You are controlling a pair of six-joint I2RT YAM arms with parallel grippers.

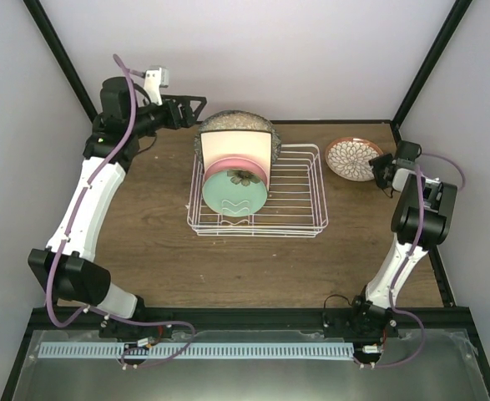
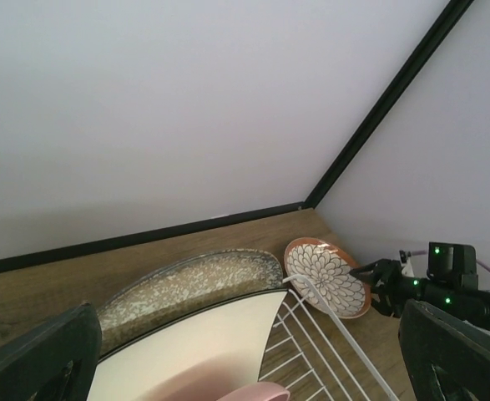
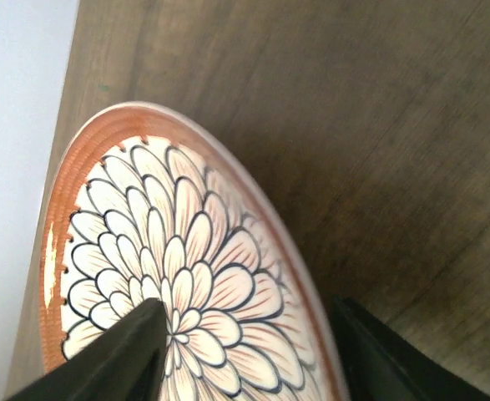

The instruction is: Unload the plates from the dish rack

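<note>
Plates (image 1: pixel 234 194): four in dish rack (image 1: pixel 261 235), one floral plate (image 1: pixel 353 158) at two o'clock on desk (image 1: pixel 161 259); left jaws wide, right half open.

In the left half of the white wire dish rack (image 1: pixel 299 224), four plates stand on edge: the speckled grey plate (image 1: pixel 236 122) rearmost, then the cream square plate (image 1: pixel 236 146), the pink plate (image 1: pixel 222 172), and the mint-green plate (image 1: pixel 233 196) frontmost. The floral plate (image 1: pixel 353 158) lies flat on the surface (image 1: pixel 157 242), apart to the rack's right.

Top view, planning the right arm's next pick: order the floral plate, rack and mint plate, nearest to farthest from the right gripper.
1. Floral plate, far right, beside the right gripper.
2. Rack, centre, its right rim nearest.
3. Mint plate, at the rack's left end.
</note>
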